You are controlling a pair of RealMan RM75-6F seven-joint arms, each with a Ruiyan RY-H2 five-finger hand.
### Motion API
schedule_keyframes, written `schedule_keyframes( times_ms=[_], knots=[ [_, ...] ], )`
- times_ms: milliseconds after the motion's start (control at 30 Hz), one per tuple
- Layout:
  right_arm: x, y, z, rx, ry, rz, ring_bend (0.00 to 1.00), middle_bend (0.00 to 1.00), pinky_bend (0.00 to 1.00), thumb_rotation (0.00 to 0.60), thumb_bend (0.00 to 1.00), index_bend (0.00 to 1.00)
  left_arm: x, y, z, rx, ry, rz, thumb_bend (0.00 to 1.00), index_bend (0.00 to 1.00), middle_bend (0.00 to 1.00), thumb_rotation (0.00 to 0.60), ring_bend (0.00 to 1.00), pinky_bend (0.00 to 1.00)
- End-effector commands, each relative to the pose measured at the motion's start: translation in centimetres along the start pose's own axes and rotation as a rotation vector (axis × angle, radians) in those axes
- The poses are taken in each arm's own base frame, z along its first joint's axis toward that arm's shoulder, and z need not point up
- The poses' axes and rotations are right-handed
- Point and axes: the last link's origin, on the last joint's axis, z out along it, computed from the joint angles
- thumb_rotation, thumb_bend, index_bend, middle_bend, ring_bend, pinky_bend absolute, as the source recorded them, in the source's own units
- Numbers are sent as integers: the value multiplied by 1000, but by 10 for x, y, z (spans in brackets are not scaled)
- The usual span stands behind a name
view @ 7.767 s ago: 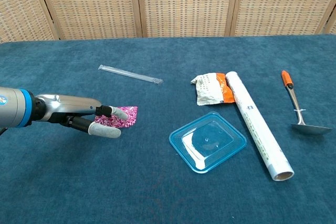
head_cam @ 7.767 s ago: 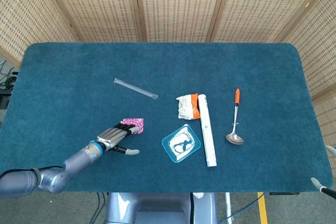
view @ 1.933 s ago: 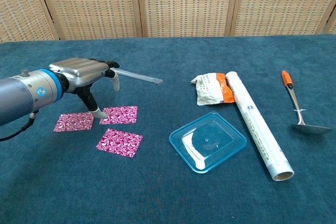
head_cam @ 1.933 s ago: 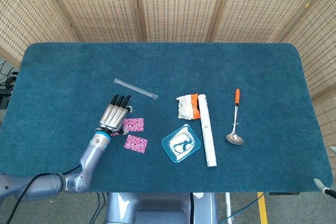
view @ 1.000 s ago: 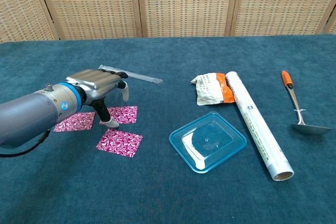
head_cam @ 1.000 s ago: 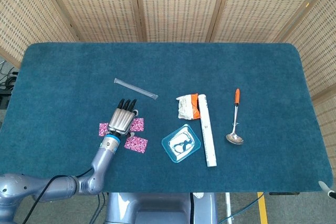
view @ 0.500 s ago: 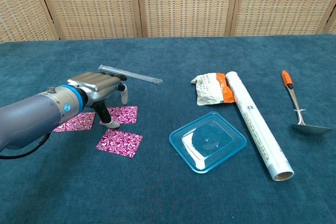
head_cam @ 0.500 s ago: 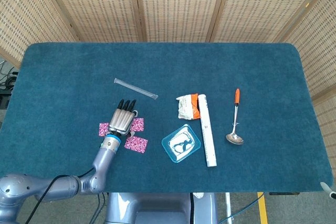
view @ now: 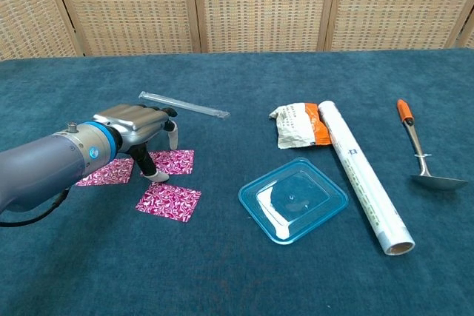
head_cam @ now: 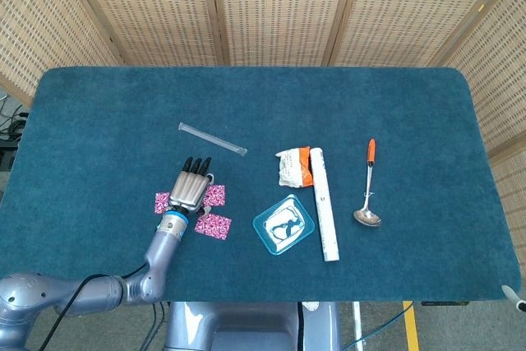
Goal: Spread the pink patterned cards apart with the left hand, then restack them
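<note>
Three flat pink cards with a white swirl pattern lie face-up on the blue felt table [view: 244,286], front-left area, already spread: a left card [view: 104,172], an upper card [view: 176,160] and a lower card [view: 168,201] nearest the table's front edge. In the chest view none overlaps another; the left and upper cards sit roughly level, and the lower card is apart from both and skewed, long axis running left-right with the right end angled toward the front. The head view shows the same trio, with the lower card [head_cam: 213,225] right of the wrist. The grey metal left hand [view: 133,127] hovers palm-down right over the gap between the left and upper cards, fingers pointing away from the robot. One white-tipped finger [view: 155,174] reaches down to the near edge of the upper card; looks like contact, can't confirm pressure. It grips nothing; the other fingers look loosely extended. Key relation for restacking: all three cards are within fingertip reach, the lower card just front-right of the hand, the left card partly behind the forearm. The right hand barely shows at the head view's right edge, so the left is the only candidate. Thin cards on felt: I expect sliding to work better than pinching.
</note>
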Motion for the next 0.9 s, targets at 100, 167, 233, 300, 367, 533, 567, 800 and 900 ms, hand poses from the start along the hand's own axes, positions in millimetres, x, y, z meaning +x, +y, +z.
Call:
schedule_keyframes(
  times_ms=[100, 167, 233, 300, 367, 533, 567, 800, 900],
  knots=[
    [0, 0, -1, -2, 1, 0, 7, 243, 0, 600, 2, 180, 0, -1, 0, 2, -4, -6, 269, 371, 0, 530, 0, 0],
    [0, 0, -1, -2, 1, 0, 7, 243, 0, 600, 2, 180, -1, 0, 0, 2, -5, -5, 274, 380, 0, 529, 0, 0],
    [0, 0, -1, -2, 1, 0, 7, 243, 0, 600, 2, 180, -1, -1, 0, 2, -6, -4, 277, 383, 0, 530, 0, 0],
    [0, 0, -1, -3, 1, 0, 7, 243, 0, 600, 2, 180, -1, -1, 0, 3, -7, -4, 278, 384, 0, 532, 0, 0],
    [1, 0, -1, -3, 1, 0, 7, 243, 0, 600, 2, 180, -2, -1, 0, 3, -10, -7, 280, 384, 0, 531, 0, 0],
    [0, 0, 0, -2, 0, 1, 7, 244, 0, 600, 2, 180, -1, -2, -1, 5, -10, -15, 290, 392, 0, 530, 0, 0],
    [0, 0, 0, -2, -1, 1, 7, 245, 0, 600, 2, 181, -1, -3, -1, 5, -11, -16, 292, 393, 0, 530, 0, 0],
    [1, 1, -1, -3, 3, 0, 7, 245, 0, 600, 2, 180, 1, -2, -2, -1, -8, -24, 296, 394, 0, 531, 0, 0],
    [1, 1, -1, -3, 3, 0, 7, 245, 0, 600, 2, 180, 2, -2, -3, -5, -4, -24, 296, 394, 0, 533, 0, 0]
  ],
)
